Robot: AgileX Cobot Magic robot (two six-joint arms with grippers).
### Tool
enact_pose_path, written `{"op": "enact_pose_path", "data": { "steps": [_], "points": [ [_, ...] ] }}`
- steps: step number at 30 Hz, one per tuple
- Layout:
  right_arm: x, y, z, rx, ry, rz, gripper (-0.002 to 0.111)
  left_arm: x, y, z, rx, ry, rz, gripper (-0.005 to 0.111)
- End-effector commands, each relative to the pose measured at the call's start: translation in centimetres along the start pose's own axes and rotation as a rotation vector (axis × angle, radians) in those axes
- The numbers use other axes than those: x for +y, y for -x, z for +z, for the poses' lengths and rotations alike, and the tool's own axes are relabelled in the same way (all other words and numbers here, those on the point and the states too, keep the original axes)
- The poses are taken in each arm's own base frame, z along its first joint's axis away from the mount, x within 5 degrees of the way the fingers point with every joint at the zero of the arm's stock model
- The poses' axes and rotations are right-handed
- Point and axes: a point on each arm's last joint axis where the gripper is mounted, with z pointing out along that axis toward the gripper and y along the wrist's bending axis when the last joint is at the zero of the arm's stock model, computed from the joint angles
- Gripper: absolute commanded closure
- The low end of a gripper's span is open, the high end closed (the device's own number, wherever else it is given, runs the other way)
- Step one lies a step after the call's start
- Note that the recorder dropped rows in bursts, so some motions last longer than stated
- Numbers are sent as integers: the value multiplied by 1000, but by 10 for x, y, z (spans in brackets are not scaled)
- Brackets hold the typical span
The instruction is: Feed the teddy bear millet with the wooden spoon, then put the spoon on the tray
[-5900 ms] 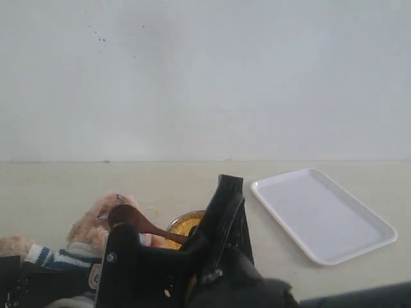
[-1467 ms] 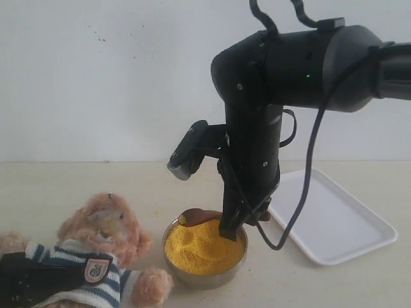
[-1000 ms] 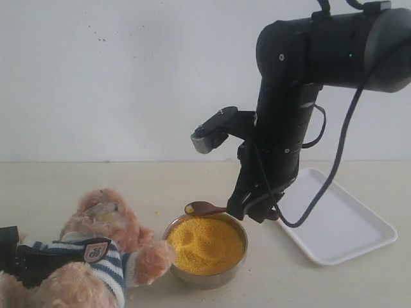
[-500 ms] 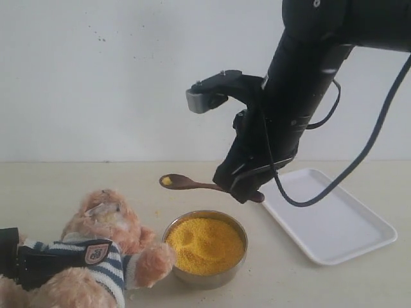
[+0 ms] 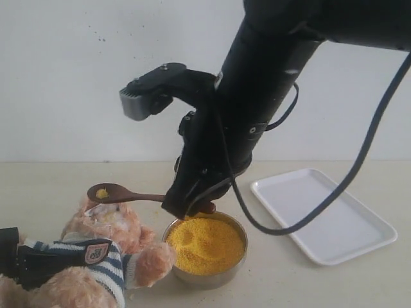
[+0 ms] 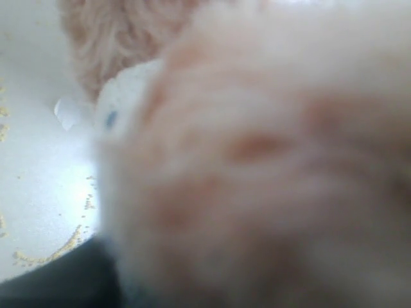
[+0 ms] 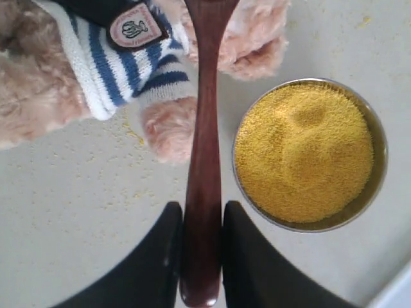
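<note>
The teddy bear sits propped at the lower left, its striped shirt below the spoon in the right wrist view. My right gripper is shut on the handle of the wooden spoon. The spoon lies level, its bowl just above the bear's head with a little millet in it. The steel bowl of millet stands right of the bear. My left gripper lies across the bear's torso; its wrist view shows mostly blurred fur.
The white tray lies at the right, with nothing on it. Loose millet grains are scattered on the table around the bear. The right arm reaches over the bowl from the upper right.
My right gripper has moved left and up with the spoon, bringing its bowl from above the millet bowl to over the bear's head. The bear has stayed put.
</note>
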Motion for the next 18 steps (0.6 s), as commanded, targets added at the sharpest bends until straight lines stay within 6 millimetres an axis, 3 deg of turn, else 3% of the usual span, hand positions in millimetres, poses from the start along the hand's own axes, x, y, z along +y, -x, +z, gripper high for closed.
{"op": "enact_pose_path", "data": {
  "steps": [1,6,14,18],
  "points": [
    [7,8,-2,20,-196,-84,108,-5,2,0,-10,-38,0,103],
    [12,12,-3,48,-326,-130,108,-5,2,0,-10,-38,0,103],
    [27,20,1,35,-373,-222,108,-5,2,0,-10,-38,0,103],
    [32,14,12,71,-386,-261,108,-5,2,0,-14,-38,-1,103]
  ]
}}
